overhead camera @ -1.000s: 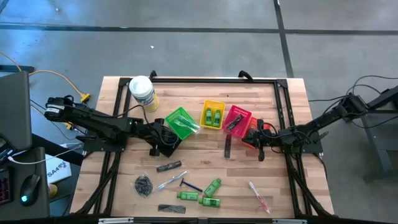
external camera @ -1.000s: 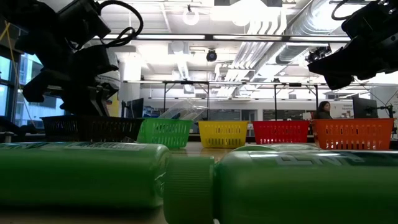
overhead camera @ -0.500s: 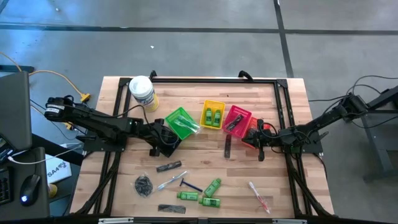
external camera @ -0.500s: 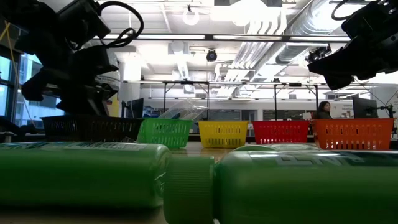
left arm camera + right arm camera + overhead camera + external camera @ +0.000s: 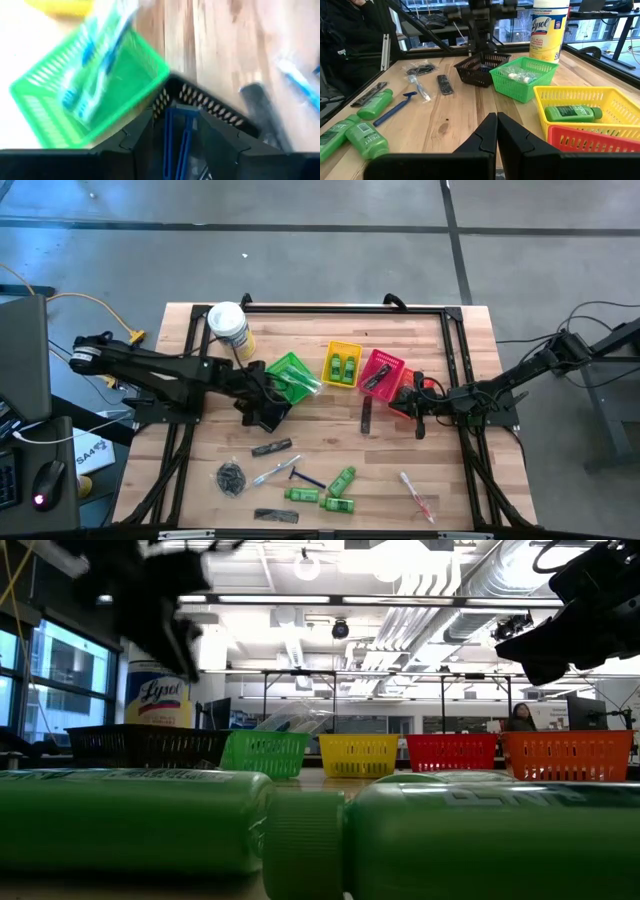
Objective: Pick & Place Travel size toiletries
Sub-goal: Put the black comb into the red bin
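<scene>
My left gripper (image 5: 262, 405) hangs open over the black basket (image 5: 210, 102). Blue-handled razors (image 5: 175, 145) lie in that basket, below the gap between the fingers. My right gripper (image 5: 496, 125) is shut and empty, hovering near the orange basket (image 5: 405, 395). Loose on the table's near part lie green mini bottles (image 5: 338, 505), a blue razor (image 5: 305, 477), wrapped toothbrushes (image 5: 418, 495), black combs (image 5: 271, 447) and a dark mesh bundle (image 5: 231, 477). Wrapped toothbrushes (image 5: 95, 75) stick out of the green basket (image 5: 290, 377).
A yellow basket (image 5: 343, 365) holds two green bottles and a red basket (image 5: 380, 372) holds a dark comb. The white-lidded tub (image 5: 228, 328) stands at the far left corner. A black frame runs round the table. Bare wood shows between the baskets and the loose items.
My left gripper has risen from the black basket. In the low view that uncovers the tub behind the basket. The right arm has kept still.
</scene>
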{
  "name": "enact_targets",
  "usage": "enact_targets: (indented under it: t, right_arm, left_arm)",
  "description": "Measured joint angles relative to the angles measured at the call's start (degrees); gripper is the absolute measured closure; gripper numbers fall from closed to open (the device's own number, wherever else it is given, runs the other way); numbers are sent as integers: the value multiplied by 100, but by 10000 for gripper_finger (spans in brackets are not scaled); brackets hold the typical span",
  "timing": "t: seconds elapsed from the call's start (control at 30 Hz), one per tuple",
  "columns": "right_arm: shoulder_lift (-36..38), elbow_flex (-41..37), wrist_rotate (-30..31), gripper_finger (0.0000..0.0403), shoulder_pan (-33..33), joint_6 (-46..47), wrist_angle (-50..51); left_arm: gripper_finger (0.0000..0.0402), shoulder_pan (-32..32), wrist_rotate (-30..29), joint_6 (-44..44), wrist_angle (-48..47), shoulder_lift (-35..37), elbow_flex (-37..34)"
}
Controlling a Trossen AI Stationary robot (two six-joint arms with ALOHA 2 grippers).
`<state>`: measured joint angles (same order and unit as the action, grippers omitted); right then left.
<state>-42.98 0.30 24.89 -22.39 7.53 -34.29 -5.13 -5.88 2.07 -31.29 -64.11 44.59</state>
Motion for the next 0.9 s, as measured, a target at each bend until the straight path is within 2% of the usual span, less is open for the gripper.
enact_targets:
  t: [0.13, 0.23, 0.3, 0.37, 0.43, 0.5, 0.57, 0.77, 0.9]
  right_arm:
    - [0, 0, -1, 399, 2, 8, 49]
    - [2, 0, 0, 399, 2, 18, 66]
    - [0, 0, -14, 399, 1, 25, 98]
    - [2, 0, -42, 399, 0, 36, 84]
    - [0, 1, -105, 399, 0, 45, 97]
    - [1, 0, -122, 399, 0, 122, 104]
    - [0, 0, -120, 399, 0, 146, 147]
    - [0, 0, -106, 399, 0, 138, 147]
    - [0, 1, -106, 399, 0, 146, 147]
  left_arm:
    - [288, -371, -397, 64, -317, 138, 555]
    - [341, -586, -890, 244, -354, 373, 705]
    - [382, -678, -1009, 243, -268, 613, 709]
    - [392, -701, -1190, 257, -256, 965, 631]
    - [394, -699, -1608, 385, -194, 1357, 490]
    - [399, -694, -1970, 502, -192, 1838, 197]
    - [400, -686, -2046, 526, 122, 2346, -206]
    - [401, -688, -1634, 531, 1152, 3823, -1756]
    - [401, -690, -1482, 571, 1921, 4569, -2706]
